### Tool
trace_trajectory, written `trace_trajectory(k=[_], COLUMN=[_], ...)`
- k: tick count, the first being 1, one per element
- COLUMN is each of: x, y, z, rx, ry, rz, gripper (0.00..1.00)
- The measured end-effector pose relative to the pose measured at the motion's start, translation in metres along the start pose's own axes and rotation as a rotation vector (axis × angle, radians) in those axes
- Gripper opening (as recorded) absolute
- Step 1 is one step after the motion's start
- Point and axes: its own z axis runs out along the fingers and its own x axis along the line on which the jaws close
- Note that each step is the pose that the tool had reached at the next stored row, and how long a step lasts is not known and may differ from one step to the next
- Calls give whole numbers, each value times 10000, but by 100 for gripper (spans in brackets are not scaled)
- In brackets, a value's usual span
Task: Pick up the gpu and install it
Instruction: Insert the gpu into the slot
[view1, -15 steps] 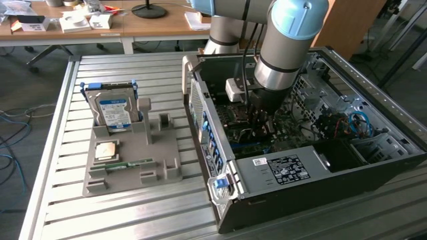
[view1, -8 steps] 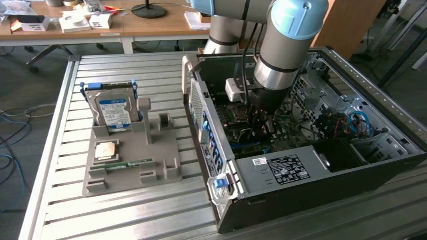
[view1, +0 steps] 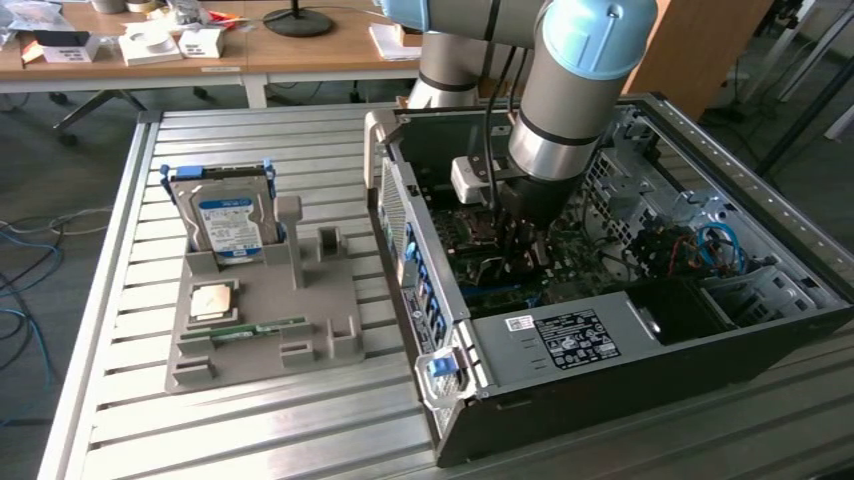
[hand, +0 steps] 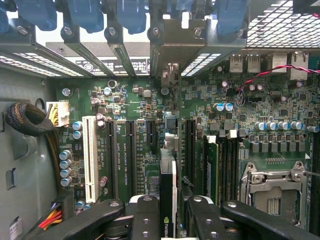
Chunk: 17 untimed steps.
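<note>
So I'm reaching my arm (view1: 561, 110) down into the open computer case (view1: 747, 180) that's lying on its side on the slatted metal table (view1: 200, 430). My gripper (hand: 170, 210) is pinching the gpu (hand: 167, 185). I'm looking at the card edge-on, a thin dark strip with a green logo on it, squeezed between my two black fingers (hand: 145, 217).

The gpu is sitting over the green motherboard (hand: 130, 100), running between the long black expansion slots (hand: 130, 155) with its far end pointing at the metal slot covers (hand: 100, 55) at the back of the case. I honestly can't tell whether its bottom edge is touching a slot or just hanging above one.

The white slot (hand: 90, 157) is off to one side of the card, and the memory slots (hand: 220, 165) and the empty CPU socket (hand: 272, 192) are off to the other. A row of blue clips (hand: 85, 12) is lining the back edge above the covers.

From the exterior view, the gray parts tray (view1: 254, 330) is sitting on the table at the exterior view's left, well apart from my gripper. It's holding a hard drive (view1: 230, 225) standing upright, a CPU chip (view1: 214, 300) lying flat and a green memory stick (view1: 254, 327).
</note>
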Motion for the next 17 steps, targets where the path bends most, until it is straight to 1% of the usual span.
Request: trace_trajectory(k=[17], x=[0], y=[0], z=[-1], rx=[0], ry=[-3], rz=[0], gripper=[26])
